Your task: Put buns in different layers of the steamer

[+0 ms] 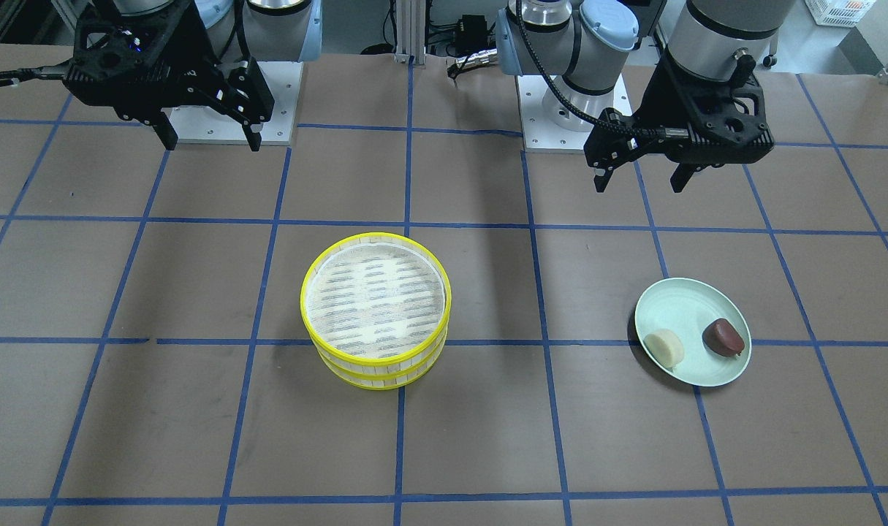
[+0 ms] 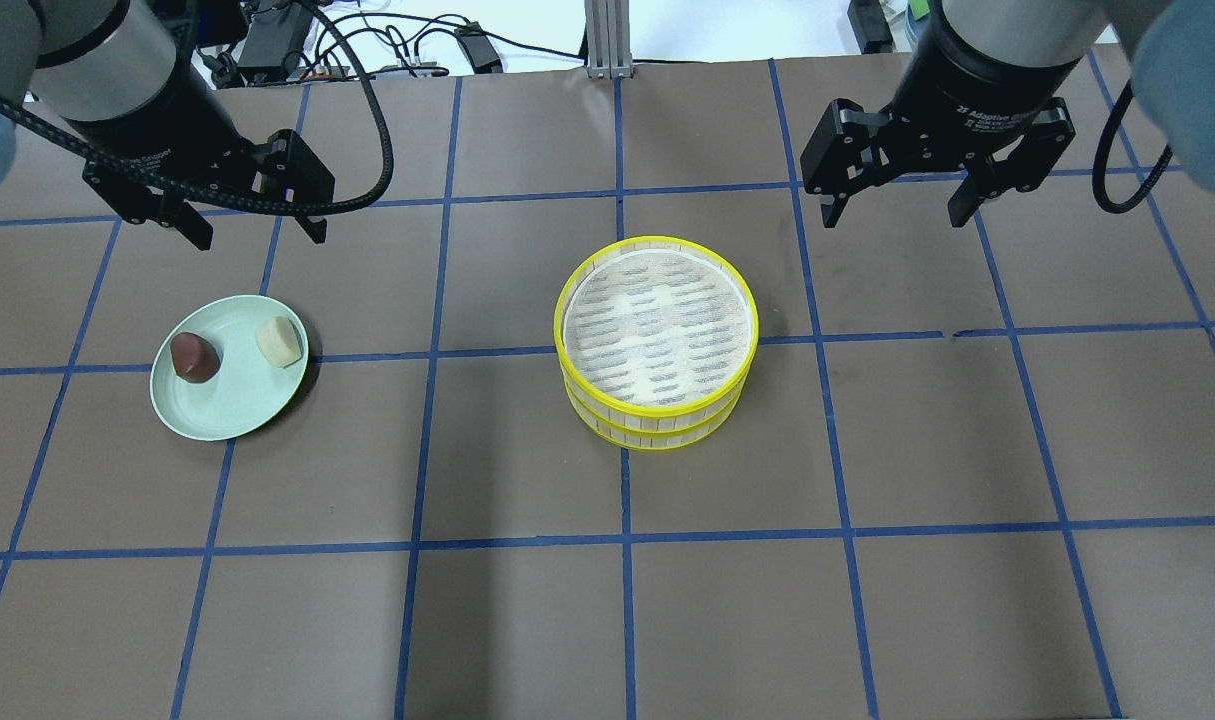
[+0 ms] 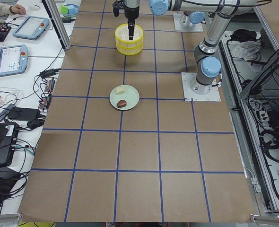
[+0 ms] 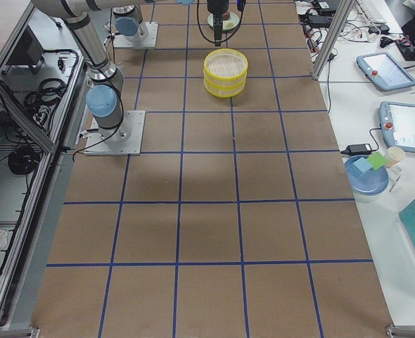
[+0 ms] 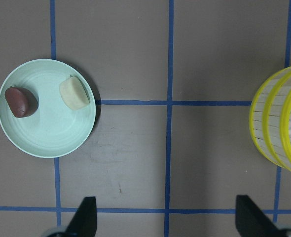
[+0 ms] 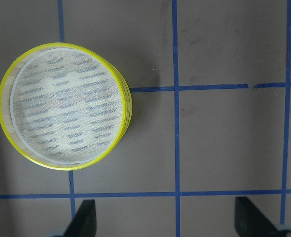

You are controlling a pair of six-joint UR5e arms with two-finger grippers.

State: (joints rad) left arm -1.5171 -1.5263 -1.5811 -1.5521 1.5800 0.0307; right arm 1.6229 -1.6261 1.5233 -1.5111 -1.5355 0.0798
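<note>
Two steamer layers [image 2: 656, 340] with yellow rims and whitish mesh stand stacked at the table's middle; they also show in the front view [image 1: 375, 307], right wrist view [image 6: 65, 118] and left wrist view [image 5: 282, 118]. The top layer holds nothing. A white bun [image 2: 279, 341] and a dark reddish-brown bun [image 2: 194, 357] lie on a pale green plate [image 2: 229, 405], also in the left wrist view [image 5: 74, 93] [image 5: 18, 101]. My left gripper [image 2: 252, 230] is open and empty, above the table behind the plate. My right gripper [image 2: 897, 210] is open and empty, behind and right of the steamer.
The table is brown paper with a blue tape grid. The arm bases [image 1: 560, 109] stand at the robot's edge. In the side views, tablets and cables [image 3: 12, 56] and a blue plate with blocks [image 4: 366, 172] lie on benches beside the table.
</note>
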